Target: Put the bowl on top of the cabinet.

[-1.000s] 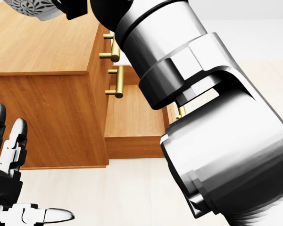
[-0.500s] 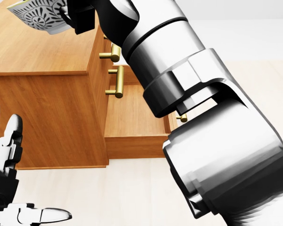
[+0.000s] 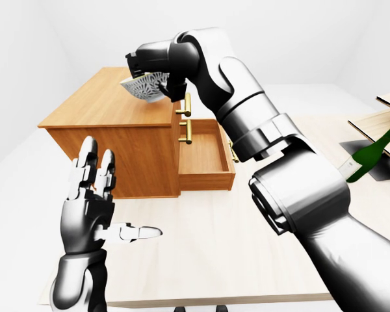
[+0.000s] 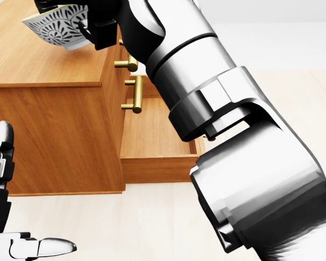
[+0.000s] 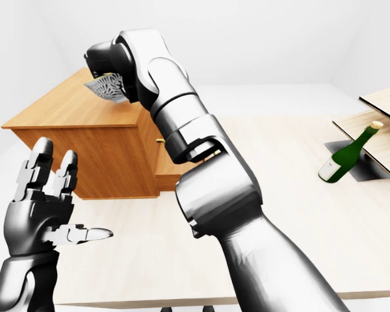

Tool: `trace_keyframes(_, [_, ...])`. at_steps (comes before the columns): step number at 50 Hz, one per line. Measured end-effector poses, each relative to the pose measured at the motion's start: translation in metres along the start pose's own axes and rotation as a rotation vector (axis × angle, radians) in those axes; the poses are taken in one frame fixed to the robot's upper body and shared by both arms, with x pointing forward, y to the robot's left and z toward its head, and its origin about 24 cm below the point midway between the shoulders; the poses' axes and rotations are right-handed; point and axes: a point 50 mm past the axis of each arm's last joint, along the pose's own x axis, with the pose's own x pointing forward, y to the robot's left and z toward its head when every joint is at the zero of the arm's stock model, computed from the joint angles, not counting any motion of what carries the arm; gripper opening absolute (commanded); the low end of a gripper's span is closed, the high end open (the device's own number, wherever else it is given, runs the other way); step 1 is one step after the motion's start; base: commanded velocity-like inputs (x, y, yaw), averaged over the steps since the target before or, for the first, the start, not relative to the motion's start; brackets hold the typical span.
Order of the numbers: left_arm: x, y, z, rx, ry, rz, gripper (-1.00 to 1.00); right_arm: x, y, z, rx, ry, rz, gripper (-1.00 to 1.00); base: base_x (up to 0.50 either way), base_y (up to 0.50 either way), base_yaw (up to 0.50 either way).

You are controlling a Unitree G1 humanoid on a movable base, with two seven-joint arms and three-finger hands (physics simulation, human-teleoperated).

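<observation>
Cabinet (image 3: 110, 107) on pale table (image 3: 208, 240), white room; right hand (image 3: 157, 65) fingers seemingly pinching bowl (image 3: 145, 86); left hand (image 3: 91, 208) fingers spread.

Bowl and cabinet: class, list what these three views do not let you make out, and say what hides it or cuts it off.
1. Whether the bowl touches the cabinet top: no view shows the gap beneath.
2. Right hand fingers on the bowl: left-eye view, the hand's own dark body hides them.
3. Open drawer: head view, its right side hidden by the right arm.
4. Left hand: head view, cut off by the left edge.
5. Bottle label: too small.
</observation>
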Motion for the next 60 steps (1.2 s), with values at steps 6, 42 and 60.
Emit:
trace_keyframes(6, [0.000, 0.000, 0.001, 0.001, -0.007, 0.001, 1.00, 0.001, 0.003, 0.000, 0.011, -0.003, 0.003, -1.00, 0.00, 0.00, 0.00])
trace_keyframes(42, [-0.001, 0.000, 0.004, 0.001, -0.013, -0.003, 1.00, -0.005, -0.009, 0.000, 0.014, 0.015, -0.049, 1.00, 0.00, 0.00, 0.00])
trace_keyframes(60, [-0.001, -0.001, 0.003, 0.000, -0.010, -0.004, 1.00, -0.025, -0.039, -0.015, 0.027, 0.080, -0.127, 1.00, 0.00, 0.00, 0.00])
